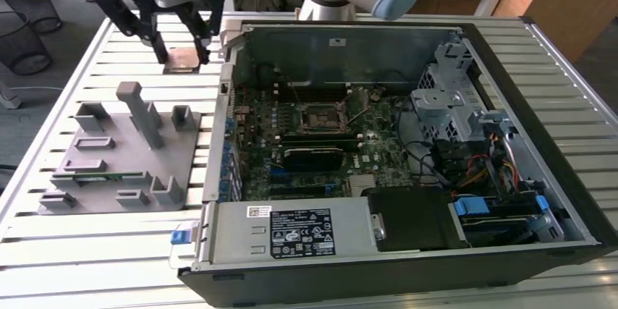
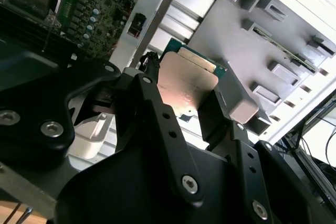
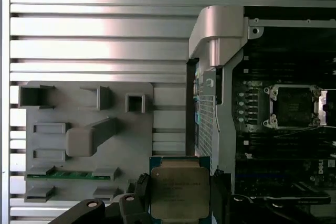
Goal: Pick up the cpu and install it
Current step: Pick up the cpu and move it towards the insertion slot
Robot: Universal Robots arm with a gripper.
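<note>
exterior view, left to right: grey fixture (image 1: pixel 106 157) on the slatted table (image 1: pixel 116 70); beyond it, above the table's far left, the gripper (image 1: pixel 181 57) closed on the cpu (image 3: pixel 180 192), two edges hidden by the fingers (image 2: pixel 157 114); right, open case (image 1: pixel 386 273) with socket (image 1: pixel 319 117), its detail hard to make out.

cpu (image 3: pixel 180 192) is a flat square chip, silvery-tan metal lid with a thin green edge peeking out around it, sitting right between the claw (image 2: pixel 185 92) fingertips, pinched on two opposite sides, lid facing back toward the wrist
</note>
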